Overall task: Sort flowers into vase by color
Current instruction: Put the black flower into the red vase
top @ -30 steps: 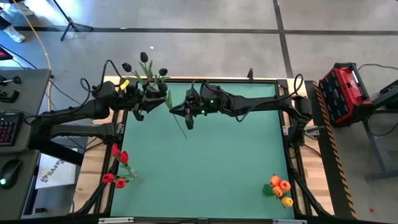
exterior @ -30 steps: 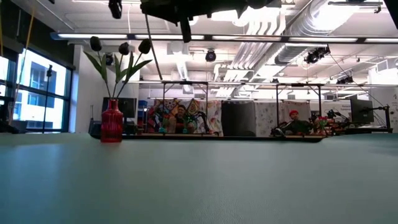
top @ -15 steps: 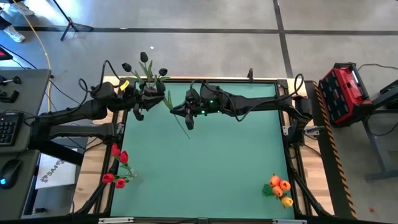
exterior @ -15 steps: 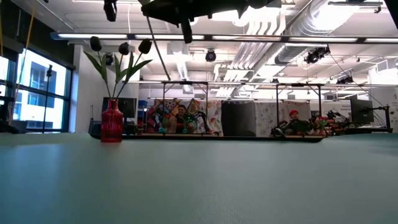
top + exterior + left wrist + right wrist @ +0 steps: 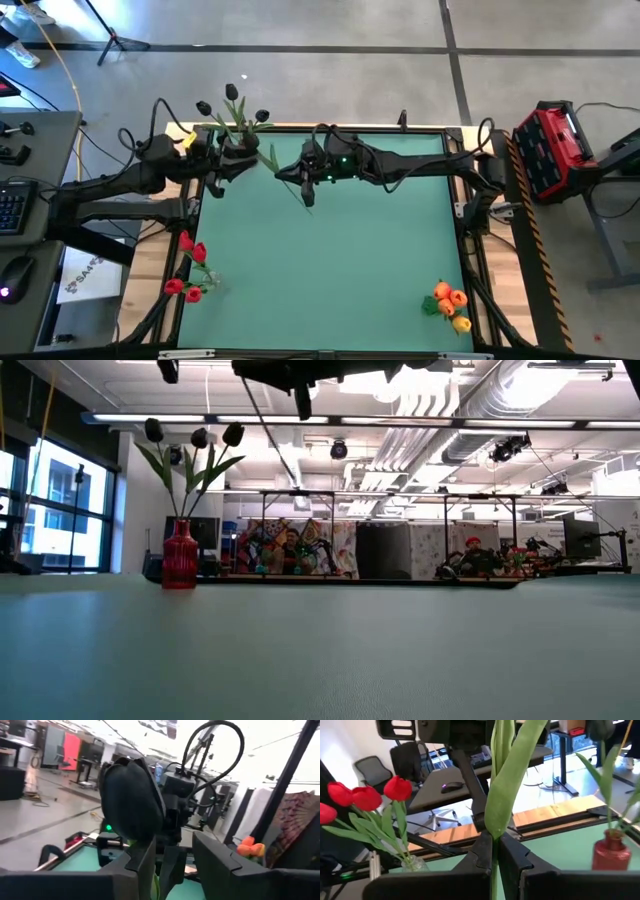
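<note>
You're working in an open-plan robotics lab: exposed ceiling ducts (image 5: 470,400) and strip lights overhead, a concrete floor (image 5: 330,25), desks with a keyboard (image 5: 12,205) and mouse (image 5: 8,292) beside the left arm, office chairs (image 5: 372,767), patterned partitions (image 5: 300,545) beyond.

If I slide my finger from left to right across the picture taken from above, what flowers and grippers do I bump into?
Red tulips → black tulips in their vase → right gripper, holding a stem → orange tulips. The left gripper overlaps the black tulips, so it is left out.
</note>
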Controlling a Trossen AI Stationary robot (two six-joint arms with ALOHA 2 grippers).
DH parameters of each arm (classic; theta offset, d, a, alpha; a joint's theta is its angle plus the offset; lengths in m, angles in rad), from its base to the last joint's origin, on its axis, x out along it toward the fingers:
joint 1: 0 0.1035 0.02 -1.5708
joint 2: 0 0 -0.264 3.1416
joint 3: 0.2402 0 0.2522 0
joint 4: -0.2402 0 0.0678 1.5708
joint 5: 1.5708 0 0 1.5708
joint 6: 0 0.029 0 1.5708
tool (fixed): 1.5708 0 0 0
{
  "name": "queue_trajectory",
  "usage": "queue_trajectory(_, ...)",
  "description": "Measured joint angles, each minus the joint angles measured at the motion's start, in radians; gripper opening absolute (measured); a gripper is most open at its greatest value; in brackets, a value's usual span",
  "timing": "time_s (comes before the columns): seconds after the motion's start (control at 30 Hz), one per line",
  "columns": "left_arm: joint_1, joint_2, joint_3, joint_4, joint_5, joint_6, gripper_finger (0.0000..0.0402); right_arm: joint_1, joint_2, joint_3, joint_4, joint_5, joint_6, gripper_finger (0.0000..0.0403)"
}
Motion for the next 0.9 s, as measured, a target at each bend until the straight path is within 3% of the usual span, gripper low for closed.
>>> queue_trajectory(0.23, -0.001, 0.008, 0.001, 0.016, 0.010, -0.022, 0.0142, 0.001, -0.010, 0.000, 0.001, -0.005, -0.010, 0.0000)
queue_trajectory(0.53, -0.002, 0.022, 0.001, 0.031, 0.020, -0.024, 0.0142, 0.000, -0.010, 0.000, 0.005, -0.004, -0.010, 0.0000)
queue_trajectory(0.9, -0.002, 0.128, 0.000, 0.143, 0.028, -0.010, 0.0142, 0.000, -0.012, 0.000, -0.018, -0.017, -0.009, 0.0000)
